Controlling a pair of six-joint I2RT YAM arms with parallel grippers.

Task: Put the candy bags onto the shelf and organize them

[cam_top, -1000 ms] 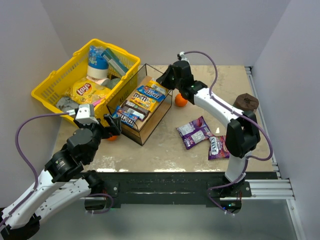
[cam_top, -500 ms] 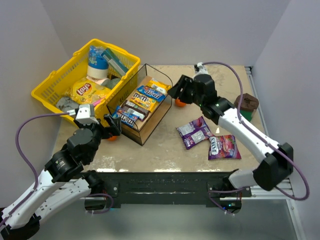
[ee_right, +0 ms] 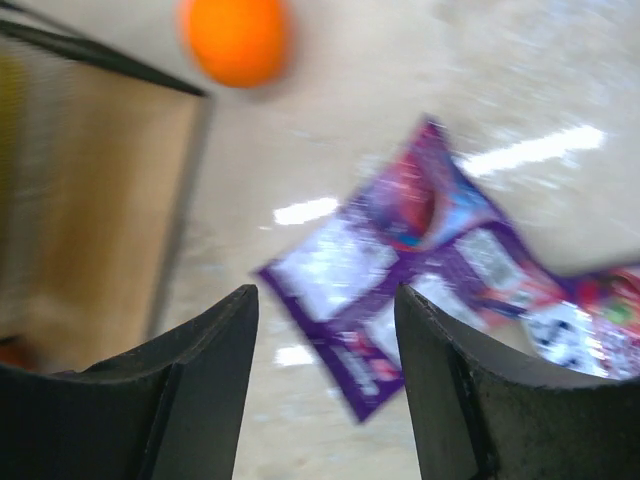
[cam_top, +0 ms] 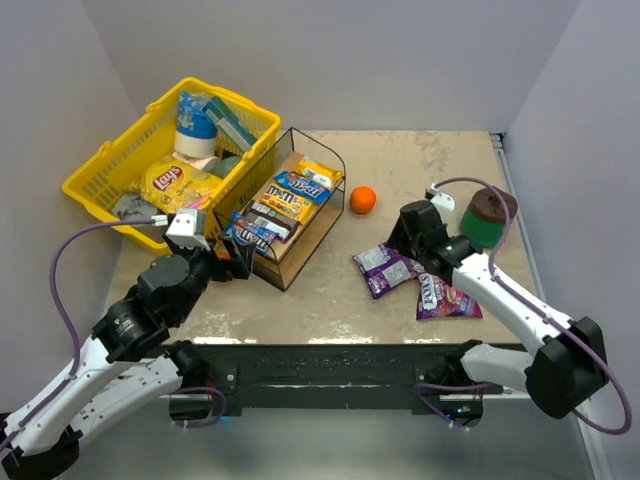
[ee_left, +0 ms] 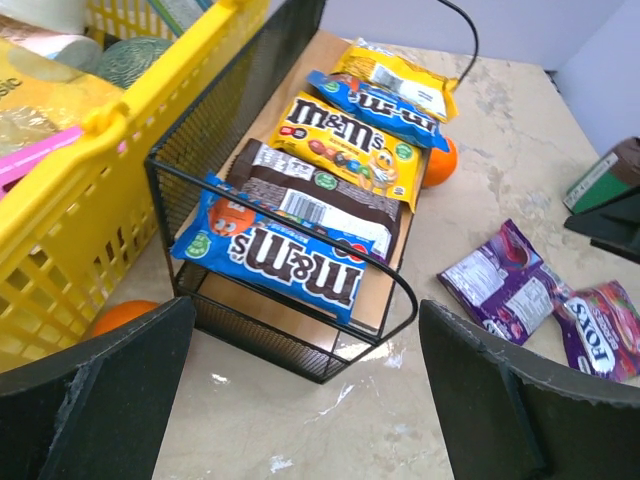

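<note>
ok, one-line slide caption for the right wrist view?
Right claw open over purple candy bags on the table; orange and shelf beyond.

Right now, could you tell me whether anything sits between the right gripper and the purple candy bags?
Nothing visible does. The right gripper hangs open just over the purple candy bags; the orange lies apart, nearer the shelf.

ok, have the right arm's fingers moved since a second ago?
Yes. In the top view the right fingers went from the shelf's far end, past the orange, toward the near right; now over the purple candy bags.
</note>
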